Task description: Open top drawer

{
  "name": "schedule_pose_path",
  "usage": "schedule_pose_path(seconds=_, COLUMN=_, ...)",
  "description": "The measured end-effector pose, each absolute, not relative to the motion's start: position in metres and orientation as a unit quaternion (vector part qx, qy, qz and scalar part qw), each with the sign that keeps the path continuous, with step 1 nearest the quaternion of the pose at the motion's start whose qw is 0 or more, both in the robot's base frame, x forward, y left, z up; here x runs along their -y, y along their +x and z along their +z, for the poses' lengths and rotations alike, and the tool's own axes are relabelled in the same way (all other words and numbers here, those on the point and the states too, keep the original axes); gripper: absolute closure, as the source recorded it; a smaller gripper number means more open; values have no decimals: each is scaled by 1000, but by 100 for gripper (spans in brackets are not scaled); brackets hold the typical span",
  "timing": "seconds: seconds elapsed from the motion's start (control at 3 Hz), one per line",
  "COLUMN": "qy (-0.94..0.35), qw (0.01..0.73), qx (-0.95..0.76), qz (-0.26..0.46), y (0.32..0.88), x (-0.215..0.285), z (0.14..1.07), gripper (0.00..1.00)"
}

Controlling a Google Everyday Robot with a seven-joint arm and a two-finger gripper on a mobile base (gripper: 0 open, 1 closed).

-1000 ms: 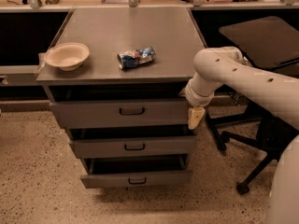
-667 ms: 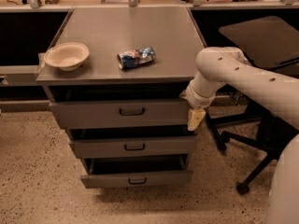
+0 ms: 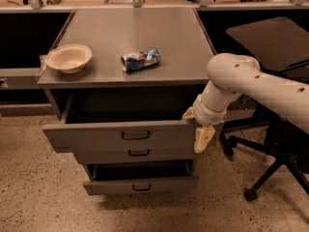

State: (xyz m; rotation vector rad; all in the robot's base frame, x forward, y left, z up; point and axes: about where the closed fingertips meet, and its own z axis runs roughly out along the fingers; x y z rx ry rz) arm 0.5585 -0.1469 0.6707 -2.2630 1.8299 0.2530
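Observation:
The top drawer [image 3: 96, 136] of the grey metal cabinet [image 3: 130, 33] stands pulled out, showing a dark interior behind its flat front, with a small black loop handle [image 3: 135, 135] at centre. My gripper [image 3: 195, 127] is at the right end of that drawer front. One cream finger sits behind the front's top corner and the other hangs in front of it, so it straddles the front's right edge. My white arm reaches in from the right.
Two lower drawers [image 3: 139, 153] [image 3: 140, 185] sit below, both slightly out. A cream bowl [image 3: 69, 58] and a crumpled drink can [image 3: 140, 60] lie on the cabinet top. A black office chair [image 3: 270, 149] stands close on the right. The floor is speckled.
The top drawer has slid out toward the camera, and my gripper has moved with its right edge. The view is unchanged.

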Motion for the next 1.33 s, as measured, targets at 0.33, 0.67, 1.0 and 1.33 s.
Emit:
schedule_pose_path(seconds=0.33, qy=-770, qw=109, qx=-623, qz=88, y=557, x=146, z=670, gripper=2)
schedule_pose_path(seconds=0.67, qy=-770, qw=109, qx=-623, qz=88, y=557, x=146, z=670, gripper=0)
schedule_pose_path(seconds=1.0, qy=-773, qw=89, qx=-619, qz=106, y=551, x=138, z=658, gripper=0)
schedule_pose_path(seconds=1.33, qy=-779, qw=71, qx=-608, qz=137, y=523, x=126, z=653, gripper=17)
